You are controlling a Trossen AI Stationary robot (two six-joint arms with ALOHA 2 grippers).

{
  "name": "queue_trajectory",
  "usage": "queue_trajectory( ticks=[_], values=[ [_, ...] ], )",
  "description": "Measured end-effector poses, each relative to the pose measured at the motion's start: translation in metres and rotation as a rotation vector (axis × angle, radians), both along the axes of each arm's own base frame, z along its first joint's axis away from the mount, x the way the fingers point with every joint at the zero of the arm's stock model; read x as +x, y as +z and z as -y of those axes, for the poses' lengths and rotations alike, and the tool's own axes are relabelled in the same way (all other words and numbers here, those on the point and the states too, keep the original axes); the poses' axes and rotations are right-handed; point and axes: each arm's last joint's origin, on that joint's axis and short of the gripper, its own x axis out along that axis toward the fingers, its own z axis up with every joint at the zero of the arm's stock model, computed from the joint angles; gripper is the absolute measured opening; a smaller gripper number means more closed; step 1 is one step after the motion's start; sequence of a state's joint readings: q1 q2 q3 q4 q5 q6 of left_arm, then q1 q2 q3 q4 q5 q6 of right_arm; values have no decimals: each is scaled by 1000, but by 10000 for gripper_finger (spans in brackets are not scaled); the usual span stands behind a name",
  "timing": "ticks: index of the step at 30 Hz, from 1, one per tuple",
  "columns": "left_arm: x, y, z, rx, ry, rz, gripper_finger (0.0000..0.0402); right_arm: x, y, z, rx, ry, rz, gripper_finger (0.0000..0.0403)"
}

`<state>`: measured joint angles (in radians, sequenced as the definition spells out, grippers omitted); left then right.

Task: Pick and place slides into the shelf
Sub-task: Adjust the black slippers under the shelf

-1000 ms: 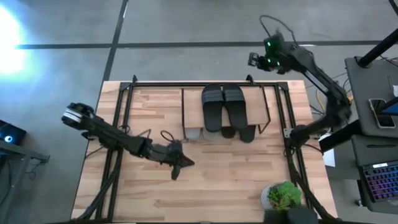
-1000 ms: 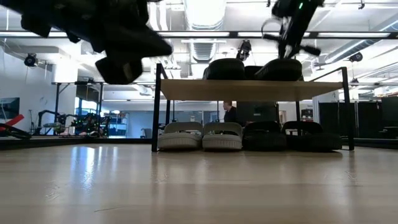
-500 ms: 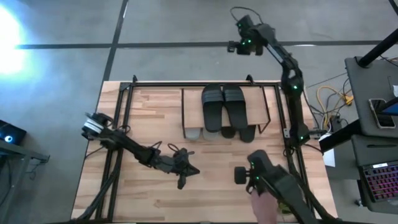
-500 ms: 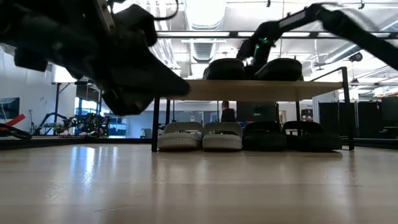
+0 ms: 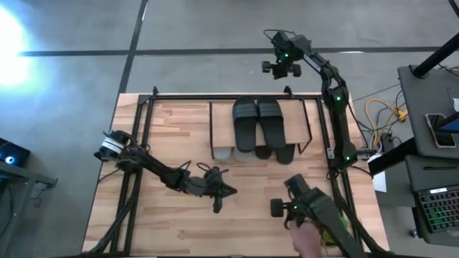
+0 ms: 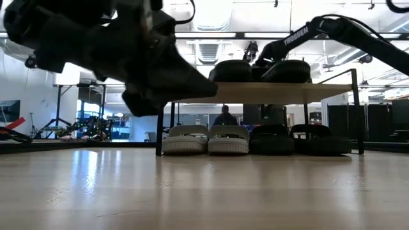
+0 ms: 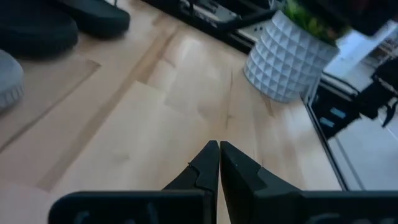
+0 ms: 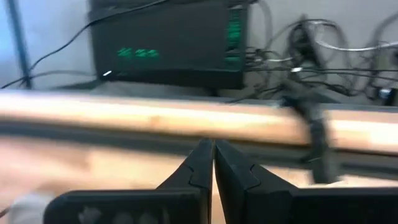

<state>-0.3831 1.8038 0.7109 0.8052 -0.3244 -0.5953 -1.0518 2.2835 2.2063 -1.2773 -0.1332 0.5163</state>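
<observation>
Two black slides lie side by side on the shelf's light wood top board; in the low view they show on it. Under the board, on the table, stand two light grey slides and two black slides. My left gripper hovers shut over the table's middle, near of the shelf; its fingertips meet. My right gripper is out beyond the table's far edge, behind the shelf, with its fingers shut. It touches no slide.
A plant in a white ribbed pot stands at the near right corner. Over it, a large dark object with a green light and what looks like a person's hand reach in. A person shows in the room beyond.
My left gripper has moved a little toward the table's right edge. My right arm has stretched out and swung toward the left beyond the far edge, sinking to the height of the shelf top. The dark object and the hand have come in over the near right corner.
</observation>
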Motion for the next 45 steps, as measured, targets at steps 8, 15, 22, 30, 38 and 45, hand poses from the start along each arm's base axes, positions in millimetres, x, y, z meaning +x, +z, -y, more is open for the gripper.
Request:
queue_trajectory(
  ticks=[8,15,22,30,38,45],
  values=[
    [10,10,-6,-13,32,38,0,36,-25,-16,60,78,-32,9],
    [9,9,-5,-10,29,32,0,47,-28,-34,106,174,-117,9],
    [9,9,-5,-5,39,32,0,49,-38,-49,218,263,-154,9],
    [9,8,-6,2,38,30,0,57,-44,-71,318,373,-232,9],
    [7,6,-6,4,42,23,0,72,-55,-93,313,492,-334,9],
    [7,6,-6,4,43,23,0,76,-58,-99,336,490,-317,9]
  ],
)
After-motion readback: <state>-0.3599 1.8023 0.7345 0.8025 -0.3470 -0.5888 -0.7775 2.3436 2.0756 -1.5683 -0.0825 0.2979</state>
